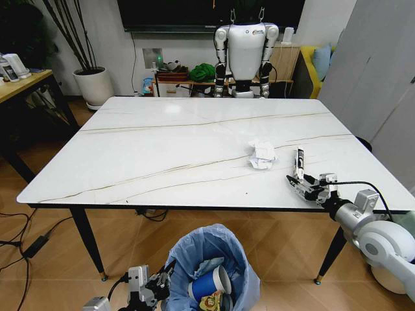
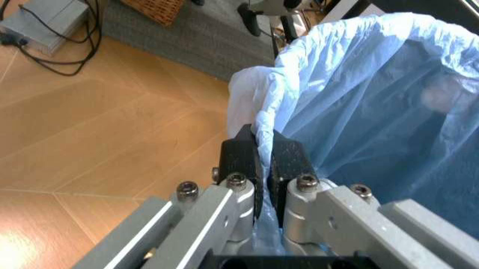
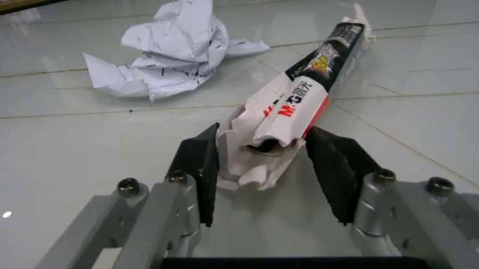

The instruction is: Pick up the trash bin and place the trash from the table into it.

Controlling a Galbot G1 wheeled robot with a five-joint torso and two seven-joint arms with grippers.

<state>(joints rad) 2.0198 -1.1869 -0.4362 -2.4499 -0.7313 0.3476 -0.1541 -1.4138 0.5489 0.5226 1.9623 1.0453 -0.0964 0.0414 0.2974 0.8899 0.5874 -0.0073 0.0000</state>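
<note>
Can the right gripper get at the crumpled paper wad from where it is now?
Probably not directly: the right gripper is open around a torn wrapper tube, which lies between it and the paper wad on the table.

floor: warm wooden boards [image 1: 45,220] | upper left: white plant pot [image 1: 95,86], wooden desk [image 1: 23,83] | top: dark screen [image 1: 175,13] on white wall [image 1: 123,45]

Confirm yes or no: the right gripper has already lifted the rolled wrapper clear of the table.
No. The rolled wrapper lies flat on the table, with the right gripper open around its near end.
</note>
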